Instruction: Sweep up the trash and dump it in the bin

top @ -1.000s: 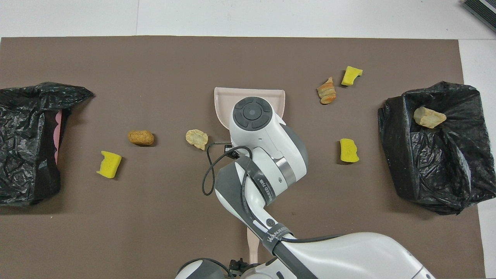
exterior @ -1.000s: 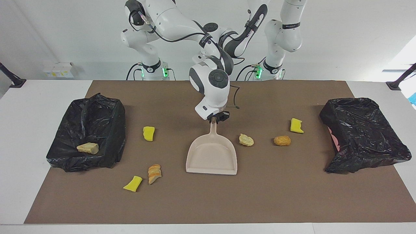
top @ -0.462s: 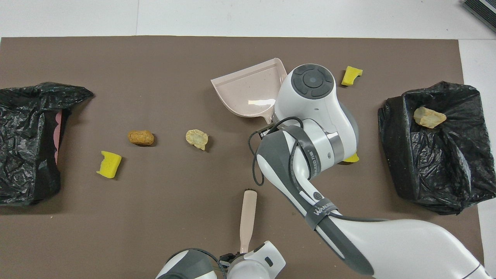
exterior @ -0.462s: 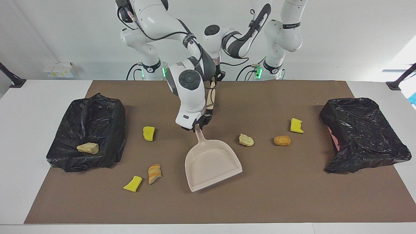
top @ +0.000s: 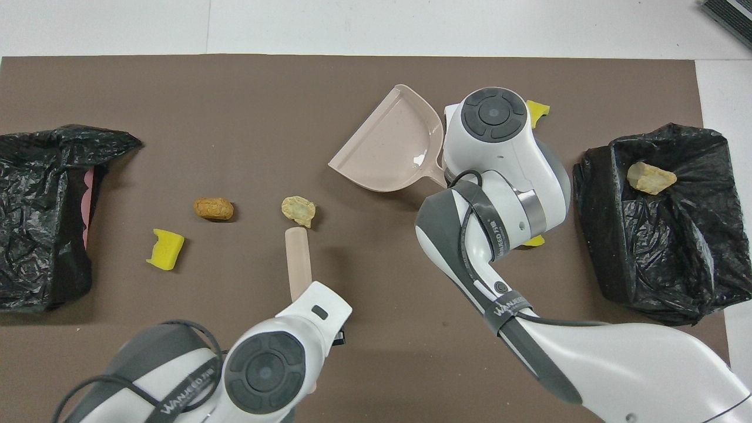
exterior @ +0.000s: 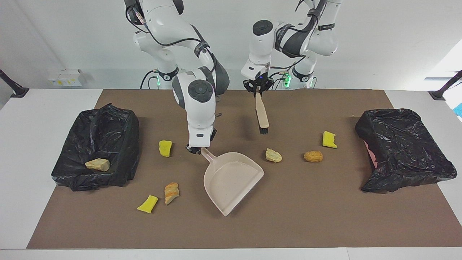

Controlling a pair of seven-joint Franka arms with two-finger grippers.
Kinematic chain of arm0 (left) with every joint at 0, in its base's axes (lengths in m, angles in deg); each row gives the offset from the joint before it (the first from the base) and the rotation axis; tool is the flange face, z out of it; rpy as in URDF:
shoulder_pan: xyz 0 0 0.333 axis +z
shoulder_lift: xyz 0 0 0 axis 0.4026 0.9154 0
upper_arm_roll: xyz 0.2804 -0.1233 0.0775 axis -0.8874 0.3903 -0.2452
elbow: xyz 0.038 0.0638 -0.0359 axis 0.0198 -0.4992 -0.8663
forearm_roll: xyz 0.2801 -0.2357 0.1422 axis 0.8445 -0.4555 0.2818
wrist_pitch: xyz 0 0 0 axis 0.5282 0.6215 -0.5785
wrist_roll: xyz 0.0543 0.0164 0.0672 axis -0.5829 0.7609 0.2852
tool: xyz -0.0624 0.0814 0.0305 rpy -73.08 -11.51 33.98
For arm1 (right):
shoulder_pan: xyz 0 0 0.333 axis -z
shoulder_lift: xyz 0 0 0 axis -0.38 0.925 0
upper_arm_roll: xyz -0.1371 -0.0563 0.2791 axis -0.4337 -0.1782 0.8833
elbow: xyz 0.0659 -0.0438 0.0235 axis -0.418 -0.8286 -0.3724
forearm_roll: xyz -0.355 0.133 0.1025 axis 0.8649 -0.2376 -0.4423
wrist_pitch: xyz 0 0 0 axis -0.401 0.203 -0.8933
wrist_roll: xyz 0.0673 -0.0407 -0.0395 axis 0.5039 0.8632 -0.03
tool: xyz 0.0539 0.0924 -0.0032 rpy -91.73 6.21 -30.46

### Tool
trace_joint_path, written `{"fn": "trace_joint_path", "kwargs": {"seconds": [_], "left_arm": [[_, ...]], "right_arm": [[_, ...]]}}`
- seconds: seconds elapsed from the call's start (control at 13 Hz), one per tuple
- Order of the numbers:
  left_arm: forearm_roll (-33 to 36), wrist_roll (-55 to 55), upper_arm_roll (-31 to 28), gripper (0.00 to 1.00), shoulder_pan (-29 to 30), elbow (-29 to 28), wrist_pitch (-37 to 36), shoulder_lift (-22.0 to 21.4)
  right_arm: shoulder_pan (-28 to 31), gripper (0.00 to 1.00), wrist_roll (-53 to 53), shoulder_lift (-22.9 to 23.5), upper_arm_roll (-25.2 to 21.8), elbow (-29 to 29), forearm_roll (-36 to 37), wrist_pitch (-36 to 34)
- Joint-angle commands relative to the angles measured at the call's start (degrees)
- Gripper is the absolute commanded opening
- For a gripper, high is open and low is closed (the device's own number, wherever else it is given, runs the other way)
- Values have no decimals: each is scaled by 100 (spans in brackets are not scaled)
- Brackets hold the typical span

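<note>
My right gripper (exterior: 195, 148) is shut on the handle of the beige dustpan (exterior: 231, 180), which is held angled low above the brown mat (exterior: 288, 216), its mouth turned away from the robots. My left gripper (exterior: 257, 90) is shut on the top of a beige brush (exterior: 261, 115), which hangs with its black bristles down above the mat. In the overhead view the brush handle (top: 298, 258) points at a tan lump (top: 298, 210). Trash lies scattered: a tan lump (exterior: 273, 155), a brown lump (exterior: 313, 156), yellow chunks (exterior: 329, 139) (exterior: 165, 148) (exterior: 147, 204) and a bread slice (exterior: 171, 192).
A black-bagged bin (exterior: 108, 133) stands at the right arm's end of the table with a tan piece (exterior: 97, 164) inside. A second black-bagged bin (exterior: 404, 144) stands at the left arm's end. The right arm's wrist (top: 499, 141) covers part of two yellow chunks from above.
The right gripper has swung the dustpan toward the right arm's end and turned it. The left gripper has shut on the brush and carried it up and out toward the tan lump.
</note>
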Motion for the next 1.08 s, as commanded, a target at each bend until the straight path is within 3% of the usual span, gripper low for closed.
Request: {"fn": "trace_joint_path", "kwargs": {"seconds": [0.0,0.38,0.62,1.0], "left_arm": [[271,72,73,0,637,184,-330,39],[835,89,82,0,1788,149,-568,92],[844,658,82,0,2553,-87,-612,22],[1037,1135,82,0,2968,-825,-324,-22]], "right_arm": [[54,0,-868,-83,70,-54,207,-192],[37,0,-2530,-48,78,-98,796,-97],[-51,0,-3146,23,96,-98,1130,298],[-226,0,-3350,216,131,-81,1113,536]]}}
